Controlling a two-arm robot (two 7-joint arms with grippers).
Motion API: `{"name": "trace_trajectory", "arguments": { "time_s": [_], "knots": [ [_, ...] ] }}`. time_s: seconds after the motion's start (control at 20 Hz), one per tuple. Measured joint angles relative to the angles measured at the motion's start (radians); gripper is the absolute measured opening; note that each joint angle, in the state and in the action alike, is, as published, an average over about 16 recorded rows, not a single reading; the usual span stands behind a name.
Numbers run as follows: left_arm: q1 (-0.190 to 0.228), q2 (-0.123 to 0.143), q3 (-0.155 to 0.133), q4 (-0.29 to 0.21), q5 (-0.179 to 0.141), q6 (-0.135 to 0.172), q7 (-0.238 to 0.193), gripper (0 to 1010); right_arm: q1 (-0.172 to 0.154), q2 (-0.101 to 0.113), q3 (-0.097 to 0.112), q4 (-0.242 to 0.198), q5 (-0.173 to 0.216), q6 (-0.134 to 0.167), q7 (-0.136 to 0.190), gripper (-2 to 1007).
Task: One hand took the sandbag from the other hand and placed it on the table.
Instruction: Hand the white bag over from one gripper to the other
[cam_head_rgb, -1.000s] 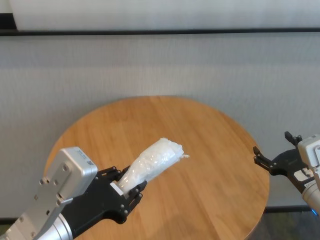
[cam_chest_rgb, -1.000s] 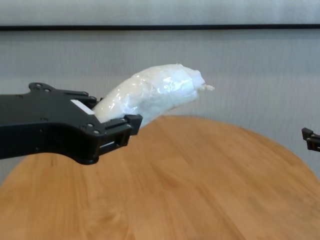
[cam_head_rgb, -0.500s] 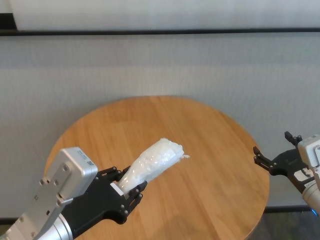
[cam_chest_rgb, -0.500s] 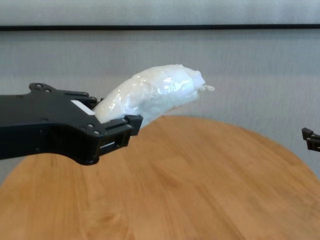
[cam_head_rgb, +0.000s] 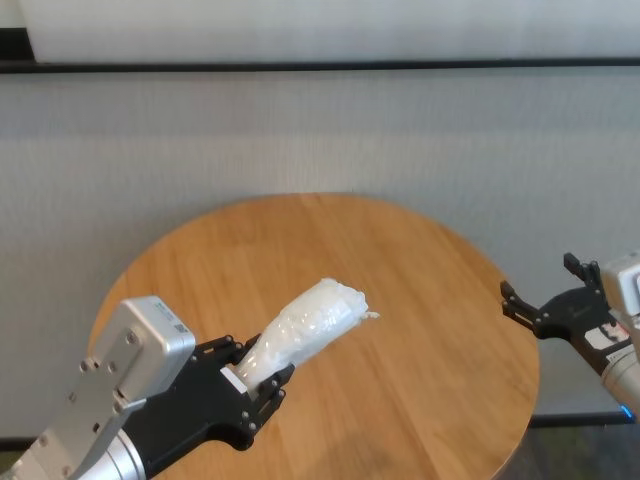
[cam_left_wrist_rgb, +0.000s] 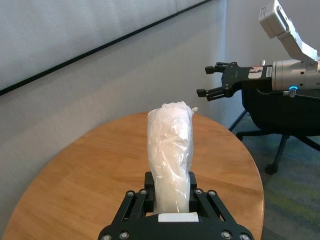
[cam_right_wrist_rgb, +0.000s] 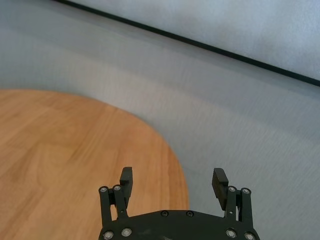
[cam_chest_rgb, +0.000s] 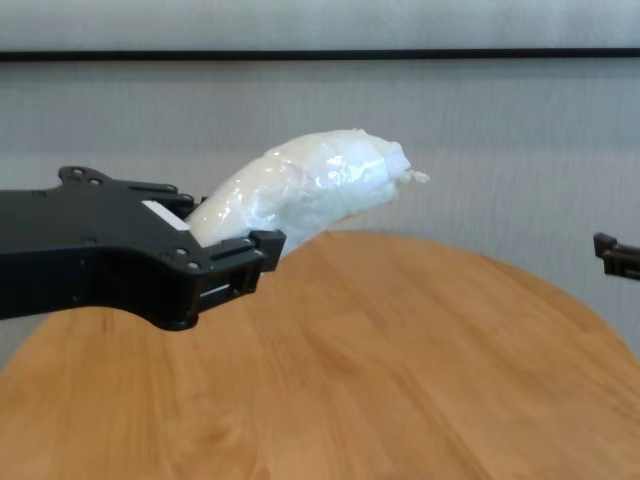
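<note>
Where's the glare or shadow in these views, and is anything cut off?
Head view: soft shadow on the table under the raised sandbag; right gripper cropped at the frame edge. Chest view: shiny highlights on the sandbag's plastic; left gripper reads as a dark, near-featureless mass. Right wrist view: even lighting, open fingers sharp. Left wrist view: sandbag crisp, no strong glare.

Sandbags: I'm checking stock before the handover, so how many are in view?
1. The sandbag is held above the table in the left gripper; the open right gripper holds none.

sandbag (cam_left_wrist_rgb: 171, 159) base hidden in left end effector (cam_left_wrist_rgb: 171, 199) | right end effector (cam_chest_rgb: 618, 257) cut off
</note>
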Motion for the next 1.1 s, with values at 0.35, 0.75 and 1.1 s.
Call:
{"name": "trace_trajectory", "arguments": {
  "time_s": [0.35, 0.75, 1.1],
  "knots": [
    [0.000, 0.000, 0.000, 0.000, 0.000, 0.000, 0.000, 383, -0.009, 0.016, 0.033, -0.050, 0.057, 0.016, 0.100, 1001],
    [0.000, 0.000, 0.000, 0.000, 0.000, 0.000, 0.000, 383, -0.033, 0.051, 0.058, -0.091, 0.103, -0.042, 0.238, 1000],
    [0.000, 0.000, 0.000, 0.000, 0.000, 0.000, 0.000, 383, -0.058, 0.069, 0.068, -0.095, 0.093, -0.170, 0.327, 1000]
  ]
}}
